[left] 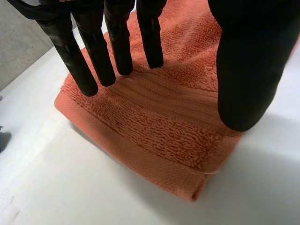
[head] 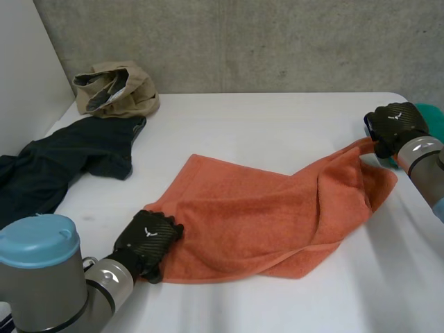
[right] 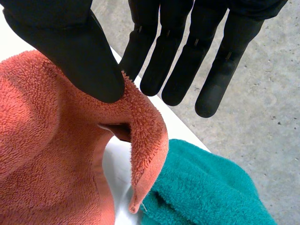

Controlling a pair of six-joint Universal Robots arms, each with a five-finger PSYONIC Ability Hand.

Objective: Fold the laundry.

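An orange towel (head: 257, 215) lies spread and rumpled across the white table (head: 277, 118). My left hand (head: 148, 239) rests over its near left corner. In the left wrist view that hand (left: 117, 42) is open, fingers straight and thumb apart, just above the folded corner of the towel (left: 164, 126). My right hand (head: 395, 126) holds the towel's far right corner raised at the table's right edge. In the right wrist view the thumb (right: 70, 42) pinches the towel's edge (right: 47, 154) against a finger.
A dark navy garment (head: 76, 156) lies at the left. A khaki garment (head: 114, 89) is bunched at the back left corner. A teal towel (right: 206, 192) sits right beside my right hand, also at the table's right edge (head: 431, 112).
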